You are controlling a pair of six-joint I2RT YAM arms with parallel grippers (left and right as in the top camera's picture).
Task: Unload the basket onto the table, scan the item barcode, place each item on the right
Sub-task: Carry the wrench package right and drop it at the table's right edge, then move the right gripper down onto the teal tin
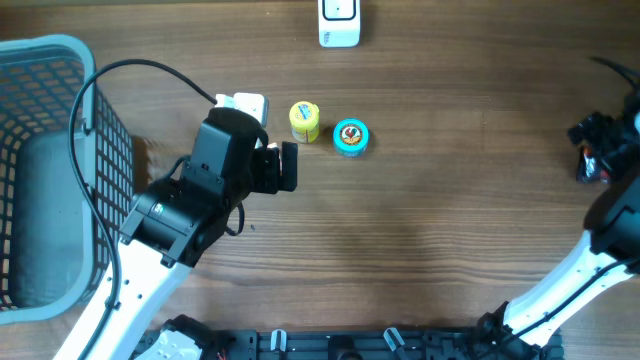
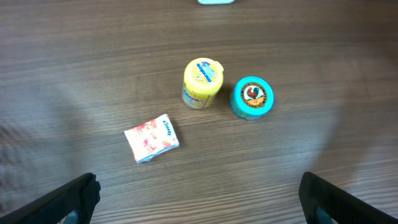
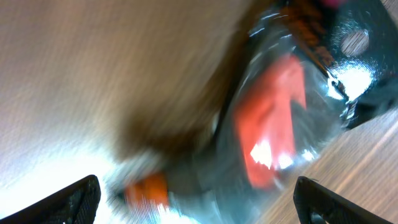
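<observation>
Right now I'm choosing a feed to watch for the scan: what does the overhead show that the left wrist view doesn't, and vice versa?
Only overhead: the blue basket at far left, more of the white scanner, and the right arm. Only left wrist: the whole pink-printed packet, which from above is half hidden under the left arm. Both: the yellow jar and teal tin, side by side.

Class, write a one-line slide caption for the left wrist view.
Open left hand above a small packet, yellow jar and teal tin on wooden table.
</observation>
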